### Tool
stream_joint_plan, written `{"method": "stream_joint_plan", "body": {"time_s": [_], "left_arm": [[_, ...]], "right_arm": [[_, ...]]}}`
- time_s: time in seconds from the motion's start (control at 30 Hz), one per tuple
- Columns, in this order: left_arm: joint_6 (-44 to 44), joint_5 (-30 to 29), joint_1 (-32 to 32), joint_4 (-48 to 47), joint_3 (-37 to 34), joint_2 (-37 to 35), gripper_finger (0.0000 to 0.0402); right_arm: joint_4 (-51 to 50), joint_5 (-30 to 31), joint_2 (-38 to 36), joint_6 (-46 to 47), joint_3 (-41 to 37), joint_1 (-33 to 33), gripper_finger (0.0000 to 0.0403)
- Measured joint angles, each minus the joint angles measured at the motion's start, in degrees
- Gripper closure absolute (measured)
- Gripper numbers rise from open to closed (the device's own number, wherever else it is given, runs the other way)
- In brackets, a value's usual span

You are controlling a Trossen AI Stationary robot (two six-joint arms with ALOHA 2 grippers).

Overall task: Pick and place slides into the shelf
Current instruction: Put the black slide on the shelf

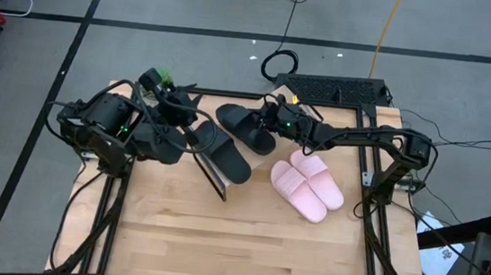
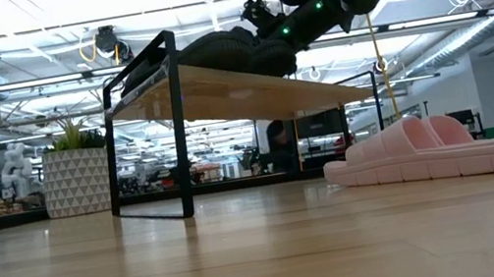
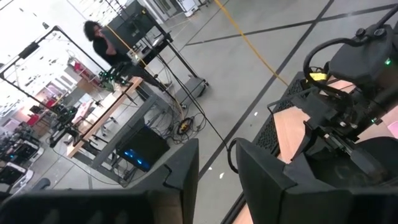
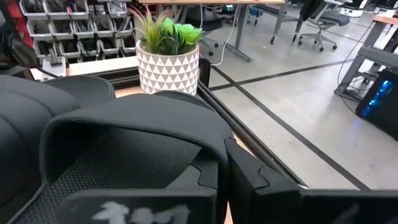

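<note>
Slides are seen in two pairs. One black slide (image 1: 247,126) is pinched at its strap by the right gripper (image 1: 272,115) near the far edge of the desk (image 1: 244,246), on top of the shelf (image 2: 220,91). The other black slide (image 1: 223,153) is lying just beside it. The pink pair (image 1: 308,186) is resting near the right edge. The left gripper (image 1: 193,138) is held by the far left corner, its fingers (image 3: 180,171) spread apart.

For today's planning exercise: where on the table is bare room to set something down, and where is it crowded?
Free: the tabletop's near half, below the pink slides. Crowded: the far edge, where the shelf, black slides, left gripper and right gripper cluster.
</note>
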Motion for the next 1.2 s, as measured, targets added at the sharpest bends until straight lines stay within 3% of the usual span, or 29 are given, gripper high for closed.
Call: {"method": "stream_joint_plan", "body": {"time_s": [1.2], "left_arm": [[0.0,0.1,0.0,0.0,0.0,0.0,0.0289]], "right_arm": [[-3.5,7.9,-0.1,0.1,0.0,6.6,0.0402]]}}
